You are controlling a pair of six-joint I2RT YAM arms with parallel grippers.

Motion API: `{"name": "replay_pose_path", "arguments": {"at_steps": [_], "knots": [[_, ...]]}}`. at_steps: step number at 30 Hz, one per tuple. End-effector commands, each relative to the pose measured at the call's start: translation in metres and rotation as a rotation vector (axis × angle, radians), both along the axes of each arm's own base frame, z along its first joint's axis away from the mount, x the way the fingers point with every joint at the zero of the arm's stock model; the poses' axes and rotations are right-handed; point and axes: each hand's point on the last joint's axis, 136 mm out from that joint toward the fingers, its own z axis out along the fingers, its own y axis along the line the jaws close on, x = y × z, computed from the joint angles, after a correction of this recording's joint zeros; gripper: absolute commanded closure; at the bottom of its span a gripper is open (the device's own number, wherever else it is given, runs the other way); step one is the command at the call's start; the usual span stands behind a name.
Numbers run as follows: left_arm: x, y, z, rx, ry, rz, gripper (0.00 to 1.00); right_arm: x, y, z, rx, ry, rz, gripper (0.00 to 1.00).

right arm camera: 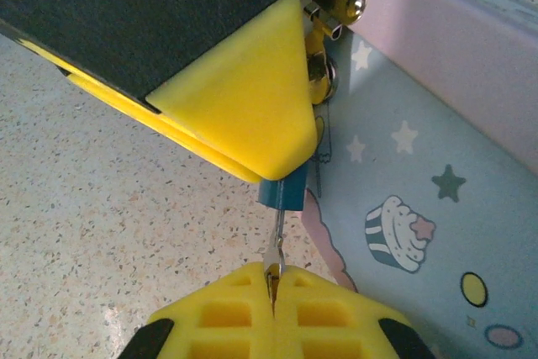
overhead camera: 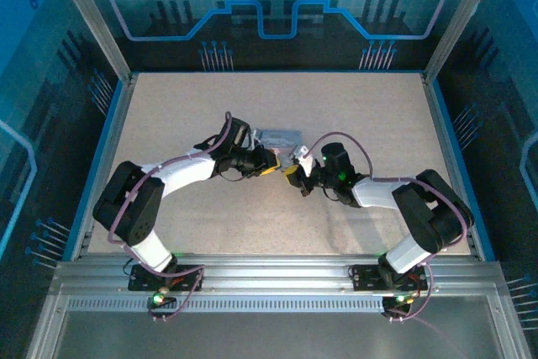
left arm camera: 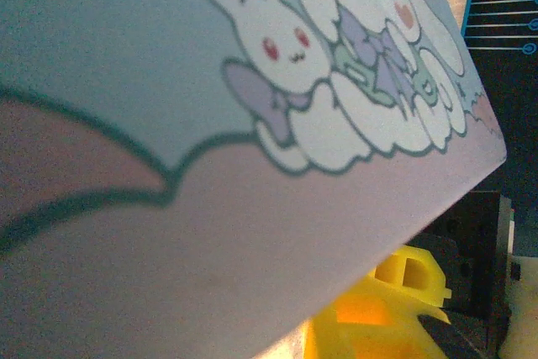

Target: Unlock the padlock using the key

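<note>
Tin just beside my L fingers, can't tell grip; R fingers pinch key, padlock just past their tips.

A bunny-printed tin box sits close above a yellow claw finger.

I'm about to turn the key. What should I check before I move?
1. Key gripped: ok. The right gripper is shut on the key.
2. Padlock steadied: ok. The left gripper looks closed on the padlock, beside the tin box.
3. Key seated in the keyhole: cannot tell. The blade reaches the padlock, but the entry is hidden.
4. Shackle free to pop: cannot tell. The left gripper's finger hides it.
5. Grippers apart: ok. The key spans a gap between them.
</note>
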Motion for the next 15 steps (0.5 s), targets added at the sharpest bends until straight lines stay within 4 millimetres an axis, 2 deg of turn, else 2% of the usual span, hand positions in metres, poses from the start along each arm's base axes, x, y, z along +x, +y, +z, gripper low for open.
{"name": "replay_pose_path", "arguments": {"at_steps": [1, 4, 15], "knots": [[-0.011, -0.017, 0.016, -0.075, -0.006, -0.090, 0.82, 0.017, 0.011, 0.021, 0.026, -0.095, -0.016, 1.00], [-0.014, -0.018, 0.016, -0.076, -0.003, -0.097, 0.82, 0.023, 0.009, 0.018, 0.019, -0.097, -0.041, 1.00], [-0.017, -0.022, 0.015, -0.080, -0.001, -0.109, 0.82, 0.043, 0.019, 0.027, 0.093, -0.078, -0.050, 1.00]]}}
